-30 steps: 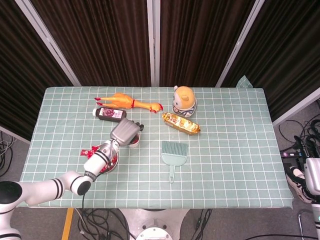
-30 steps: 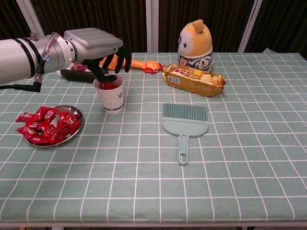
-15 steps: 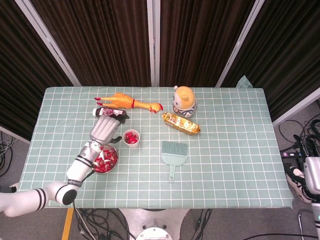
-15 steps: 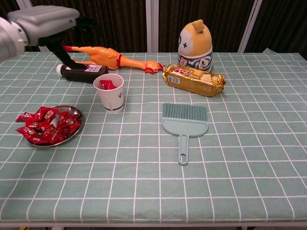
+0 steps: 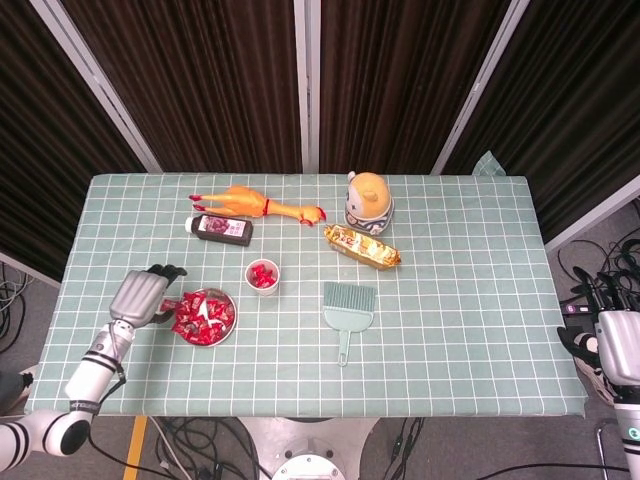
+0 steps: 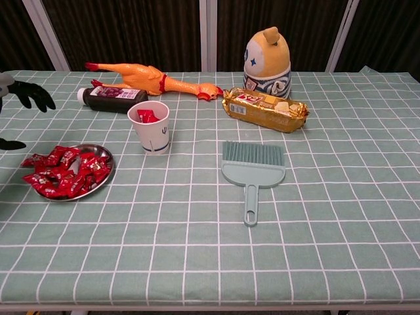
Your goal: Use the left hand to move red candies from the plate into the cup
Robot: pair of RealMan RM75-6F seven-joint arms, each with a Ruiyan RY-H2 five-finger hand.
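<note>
On tabletop (image 5: 470, 300), green checked cloth, all items resting flat. Left of plate, at tabletop's left edge: left hand (image 5: 140, 296), grey shell facing up, dark fingers (image 5: 168, 271) spread apart and holding nothing, hovering just beside plate rim; in chest view only dark fingertips (image 6: 33, 97) visible at left frame edge. Off tabletop's right edge, low at frame corner: right hand (image 5: 612, 345), partly cropped, finger state cannot be told. Near far edge, centre: orange rounded figure (image 6: 266, 62), upright. Left of figure: rubber chicken (image 6: 147, 79), lying lengthwise along far side. In front of figure: gold snack packet (image 6: 264, 109), lying at slight angle. Nearer centre: pale green dustpan brush (image 6: 252, 172), bristles toward far side, handle toward near edge. In front of chicken: dark bottle (image 6: 113, 100), on its side, white cap pointing left. Front left: metal plate (image 6: 105, 178), carrying heap of red candies (image 6: 62, 172), some wrappers overhanging left rim. Between plate and brush, just in front of bottle: white paper cup (image 6: 150, 127), upright, apart from plate, with red candies visible inside at mouth.
</note>
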